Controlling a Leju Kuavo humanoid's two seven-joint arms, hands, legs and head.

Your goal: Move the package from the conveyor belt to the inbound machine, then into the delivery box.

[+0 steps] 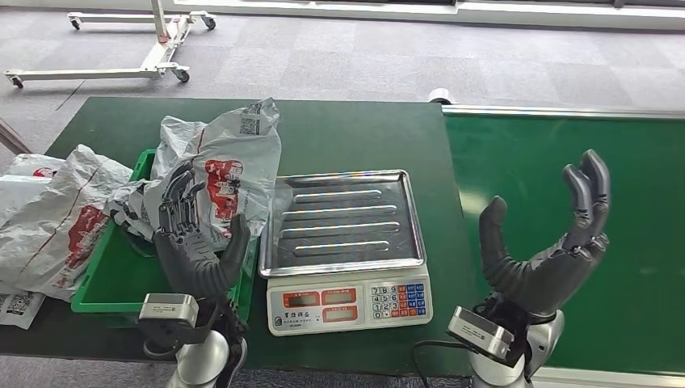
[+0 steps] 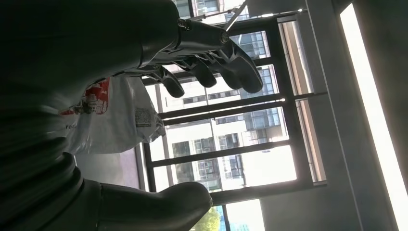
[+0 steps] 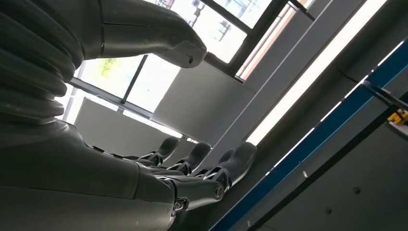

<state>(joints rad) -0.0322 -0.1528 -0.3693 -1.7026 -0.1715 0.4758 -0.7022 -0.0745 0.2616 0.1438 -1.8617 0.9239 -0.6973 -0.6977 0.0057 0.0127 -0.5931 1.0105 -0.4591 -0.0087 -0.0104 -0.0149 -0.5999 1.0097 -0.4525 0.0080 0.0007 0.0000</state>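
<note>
Scale (image 1: 343, 242) with steel tray sits on the green desk (image 1: 355, 133); left of it a green bin (image 1: 121, 279) holds a white-and-red package (image 1: 230, 166), with more packages (image 1: 56, 210) further left. Left hand (image 1: 194, 234) raised just left of the scale, in front of the package, fingers (image 1: 179, 198) spread, holding nothing. Right hand (image 1: 549, 242) raised right of the scale over the conveyor belt (image 1: 557, 162), fingers (image 1: 590, 190) apart, empty

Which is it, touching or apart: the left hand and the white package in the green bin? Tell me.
Cannot tell. In the head view the left hand overlaps the white package; the left wrist view shows no plain contact or gap.
</note>
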